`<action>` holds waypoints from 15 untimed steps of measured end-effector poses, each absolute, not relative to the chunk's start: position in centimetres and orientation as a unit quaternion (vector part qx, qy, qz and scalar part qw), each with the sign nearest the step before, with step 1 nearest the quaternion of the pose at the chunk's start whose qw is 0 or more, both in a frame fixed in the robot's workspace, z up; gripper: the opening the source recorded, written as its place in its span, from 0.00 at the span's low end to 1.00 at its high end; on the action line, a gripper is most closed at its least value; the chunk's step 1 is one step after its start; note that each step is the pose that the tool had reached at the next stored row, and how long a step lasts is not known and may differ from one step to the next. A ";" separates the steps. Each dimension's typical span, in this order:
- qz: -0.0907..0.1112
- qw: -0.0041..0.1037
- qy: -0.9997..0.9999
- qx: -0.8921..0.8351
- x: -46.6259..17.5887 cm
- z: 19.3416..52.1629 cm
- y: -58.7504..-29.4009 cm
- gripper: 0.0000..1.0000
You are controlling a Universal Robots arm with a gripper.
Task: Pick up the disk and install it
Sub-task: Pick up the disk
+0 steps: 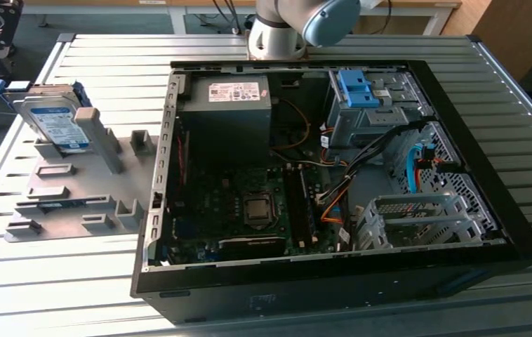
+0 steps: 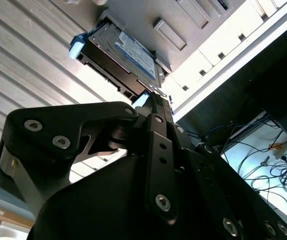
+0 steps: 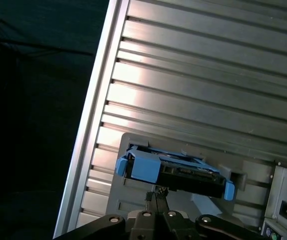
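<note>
The disk (image 1: pixel 52 121), silver with a white-and-blue label and a blue bracket around it, leans upright in a grey holder (image 1: pixel 78 189) on the exterior view's left. Both wrist views look at it from a distance: its labelled face shows in the second wrist view (image 2: pixel 121 55) and its edge with the blue ends in the first wrist view (image 3: pixel 176 172). My gripper (image 3: pixel 156 194) points toward the disk with clear space between them. Its thin black fingers (image 2: pixel 156 100) lie together with nothing between them.
An open black computer case (image 1: pixel 341 281) lies on the slatted metal table (image 1: pixel 60 288) beside the holder. Inside are a grey box with a white sticker (image 1: pixel 224 105), a bare blue bracket (image 1: pixel 355 88) in a drive bay, cables and a motherboard. The arm's joint (image 1: pixel 294 28) stands behind the case.
</note>
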State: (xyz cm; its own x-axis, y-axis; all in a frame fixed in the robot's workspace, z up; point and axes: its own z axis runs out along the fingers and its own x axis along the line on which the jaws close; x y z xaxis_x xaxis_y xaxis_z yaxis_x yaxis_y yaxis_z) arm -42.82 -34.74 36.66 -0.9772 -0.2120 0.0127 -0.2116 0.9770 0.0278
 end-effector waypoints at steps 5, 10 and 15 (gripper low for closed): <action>-0.013 0.008 -0.994 0.112 -42.8 36.7 -34.7 0.11; -0.013 0.008 -0.993 0.117 -42.8 36.7 -34.7 0.11; -0.013 0.008 -0.992 0.122 -42.8 36.7 -34.7 0.11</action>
